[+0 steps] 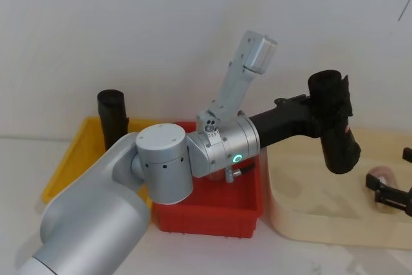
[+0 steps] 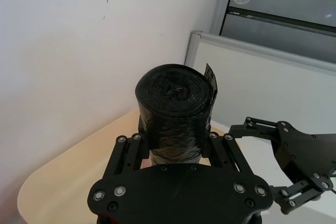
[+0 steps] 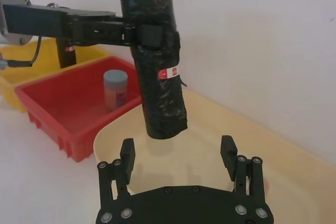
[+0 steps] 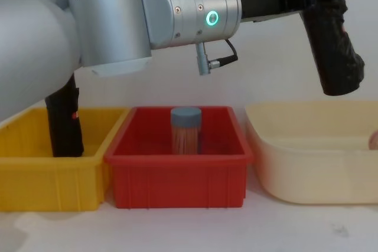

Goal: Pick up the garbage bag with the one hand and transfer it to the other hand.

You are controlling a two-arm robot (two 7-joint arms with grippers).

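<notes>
The garbage bag (image 1: 338, 146), a wrinkled black roll with a small red-and-white label, hangs tilted in the air over the cream basin (image 1: 309, 217). My left gripper (image 1: 331, 111), on the green-ringed wrist, is shut on the roll's upper part. The left wrist view looks down the roll (image 2: 176, 95) between the clamped fingers (image 2: 128, 153). My right gripper (image 1: 389, 191) is open, low at the basin's right side, below and apart from the roll. In the right wrist view the roll (image 3: 163, 98) hangs just beyond the spread fingers (image 3: 127, 156).
A red bin (image 4: 177, 181) holds a jar with a grey-blue lid (image 4: 186, 129). Left of it, a yellow bin (image 4: 47, 181) has a second black roll (image 4: 64, 122) standing in it. A pinkish object (image 1: 380, 175) lies in the basin by my right gripper.
</notes>
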